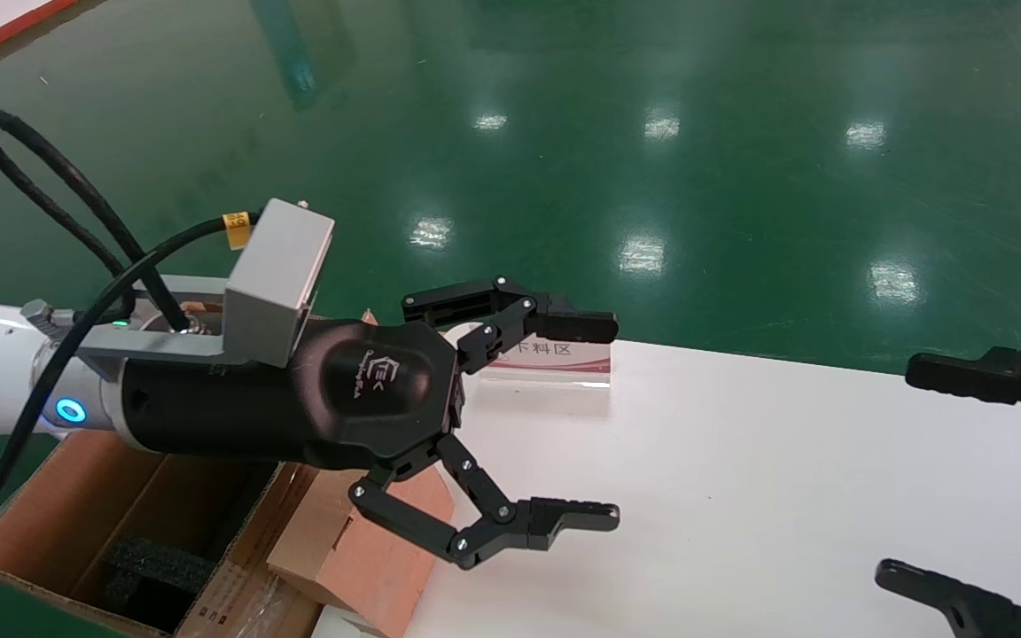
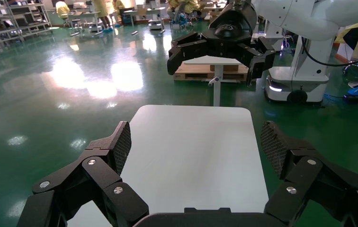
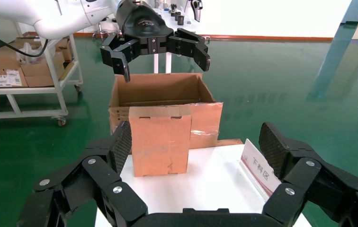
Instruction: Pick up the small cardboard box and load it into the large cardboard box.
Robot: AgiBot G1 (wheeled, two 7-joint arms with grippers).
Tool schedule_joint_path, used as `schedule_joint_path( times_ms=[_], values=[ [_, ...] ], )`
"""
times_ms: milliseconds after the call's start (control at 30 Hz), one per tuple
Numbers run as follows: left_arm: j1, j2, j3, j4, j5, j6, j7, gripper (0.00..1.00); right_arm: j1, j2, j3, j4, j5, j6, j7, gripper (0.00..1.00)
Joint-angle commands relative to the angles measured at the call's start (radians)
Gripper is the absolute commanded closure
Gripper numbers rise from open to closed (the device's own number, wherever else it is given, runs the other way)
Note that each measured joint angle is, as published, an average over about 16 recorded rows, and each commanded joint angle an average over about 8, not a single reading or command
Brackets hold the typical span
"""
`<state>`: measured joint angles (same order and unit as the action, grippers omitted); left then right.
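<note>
A: We see the small cardboard box (image 3: pixel 160 140) upright at the table's (image 1: pixel 741 461) left edge, just in front of the large cardboard box (image 3: pixel 160 97), which sits off that edge. It looks light, stiff and plain, so we'd take it across its 2 flat sides.

B: Agreed; corrugated walls could dent if squeezed hard. Our left gripper (image 1: pixel 524 416) hangs above the box, jaws spread and empty. Our right gripper (image 3: pixel 196 146) faces it from across the table, also spread.

White table (image 1: pixel 741 496) bears the small cardboard box (image 3: pixel 159 140) and a sign (image 1: pixel 555 357).
</note>
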<state>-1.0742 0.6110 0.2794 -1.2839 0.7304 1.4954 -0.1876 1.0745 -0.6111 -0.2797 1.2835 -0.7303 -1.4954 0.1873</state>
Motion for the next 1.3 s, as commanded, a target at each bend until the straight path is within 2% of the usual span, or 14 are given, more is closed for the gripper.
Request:
schedule_joint_path(
  times_ms=[33,500,700,933,1300],
  values=[
    [0.0,0.0,0.0,0.0,0.0,0.0,0.0,0.0,0.0,0.0,0.0,0.0,0.0,0.0,0.0,0.0],
    [0.0,-0.002,0.002,0.0,0.004,-0.001,-0.003,0.0,0.0,0.0,0.0,0.0,0.0,0.0,0.0,0.0],
    [-0.047,-0.005,0.039,-0.004,0.058,0.006,-0.069,0.0,0.0,0.0,0.0,-0.001,0.0,0.0,0.0,0.0],
    [-0.223,-0.001,0.146,-0.014,0.213,0.068,-0.209,0.0,0.001,0.0,-0.001,-0.001,0.0,0.0,-0.001,0.0],
    [-0.621,-0.01,0.427,-0.028,0.457,0.096,-0.378,0.0,0.001,0.0,-0.002,-0.001,0.001,0.0,-0.001,0.0]
  ],
)
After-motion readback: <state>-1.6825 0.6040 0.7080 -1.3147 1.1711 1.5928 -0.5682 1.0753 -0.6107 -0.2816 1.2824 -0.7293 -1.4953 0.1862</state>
